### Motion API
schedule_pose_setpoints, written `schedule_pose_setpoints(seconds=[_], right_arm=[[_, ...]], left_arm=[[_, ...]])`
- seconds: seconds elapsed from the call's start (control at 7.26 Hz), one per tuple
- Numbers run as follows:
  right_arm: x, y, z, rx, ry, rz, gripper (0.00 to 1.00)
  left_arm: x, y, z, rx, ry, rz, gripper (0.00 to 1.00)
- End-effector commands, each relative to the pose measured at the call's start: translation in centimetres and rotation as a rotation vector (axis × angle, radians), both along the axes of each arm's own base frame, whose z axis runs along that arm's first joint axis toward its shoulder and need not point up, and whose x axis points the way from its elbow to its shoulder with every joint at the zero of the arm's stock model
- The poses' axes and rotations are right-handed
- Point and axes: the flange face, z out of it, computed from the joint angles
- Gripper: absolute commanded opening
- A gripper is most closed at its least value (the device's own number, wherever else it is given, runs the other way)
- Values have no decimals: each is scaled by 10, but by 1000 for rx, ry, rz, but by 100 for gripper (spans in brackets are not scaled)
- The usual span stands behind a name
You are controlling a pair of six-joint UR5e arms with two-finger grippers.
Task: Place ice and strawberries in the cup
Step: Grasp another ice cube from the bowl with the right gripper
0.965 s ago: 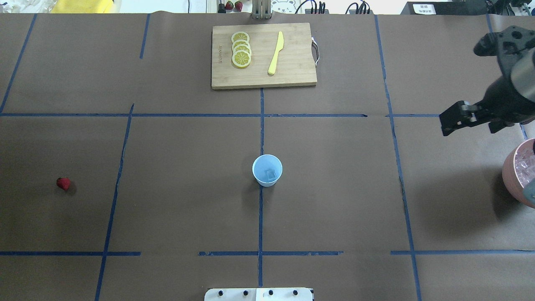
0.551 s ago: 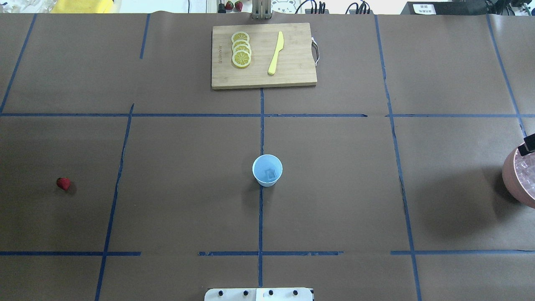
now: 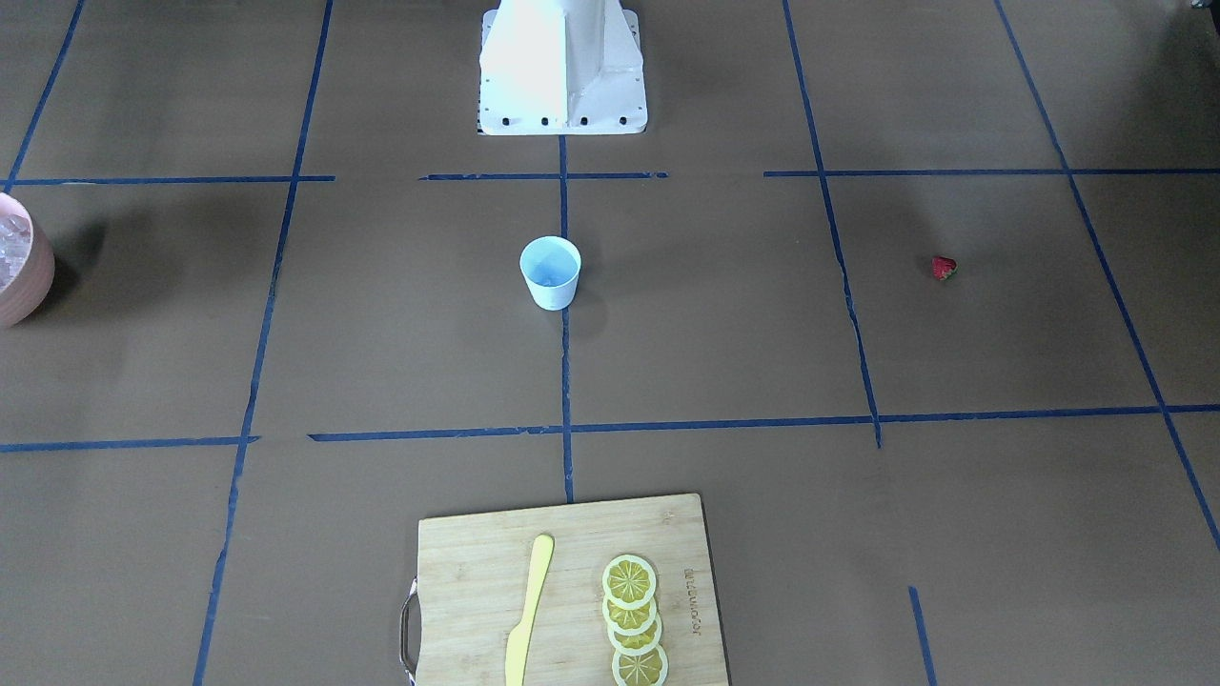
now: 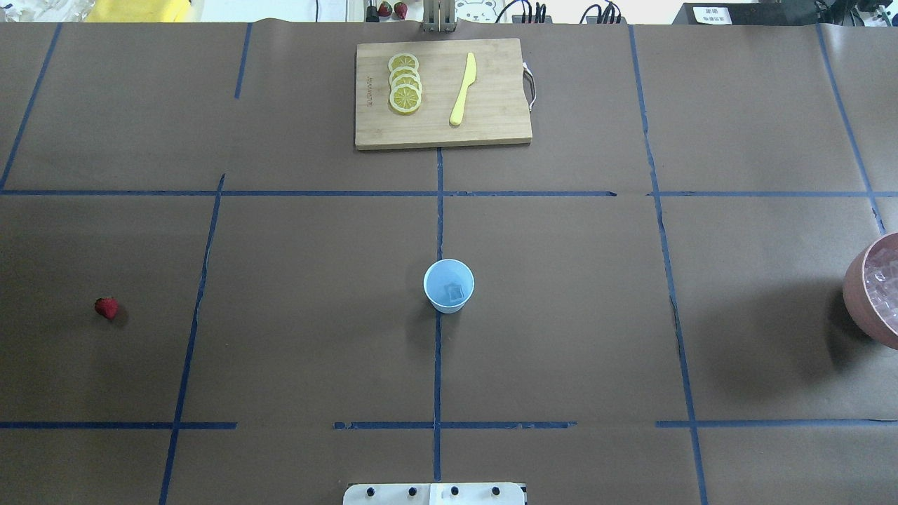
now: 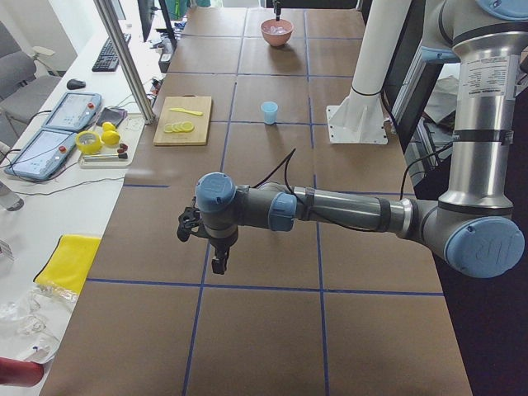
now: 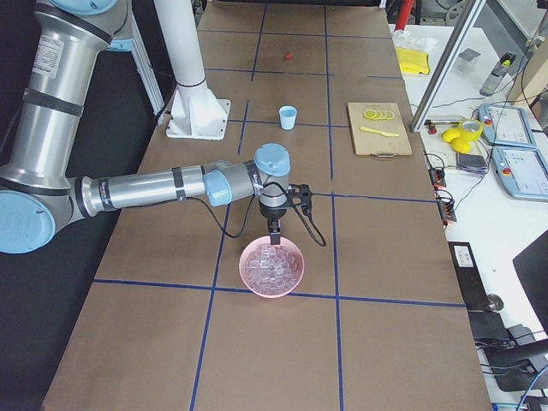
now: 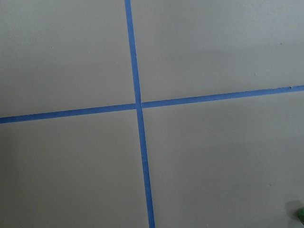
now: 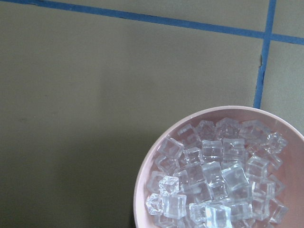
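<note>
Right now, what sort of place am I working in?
Most likely a robotics lab, staged as a drink-prep station: a paper-covered table gridded with blue tape, teach pendants on the side bench, and a cutting board with lemon slices.

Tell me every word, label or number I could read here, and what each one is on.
No text here is clear enough to quote.
Brand mark along one edge of the cutting board: too small to read.
White label on the black box beyond the table: blurred.
Sticker on the left arm's upright section: too small to read.
</note>
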Motion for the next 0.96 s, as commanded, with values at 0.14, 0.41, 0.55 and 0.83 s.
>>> schedule_pose_setpoints(seconds=[0.14, 0.41, 0.55, 0.83], right_arm=[[2, 1, 34, -9, 39, -42, 99], [3, 5, 64, -30, 55, -84, 99], [2, 5, 75, -12, 51, -87, 99], [-11, 6, 97, 20, 36, -112, 99]], left_arm=[[0, 0, -1, 4, 0, 0, 100], [1, 0, -3, 7, 0, 2, 100], [1, 0, -5, 10, 0, 2, 100], [1, 1, -8, 16, 0, 2, 100]])
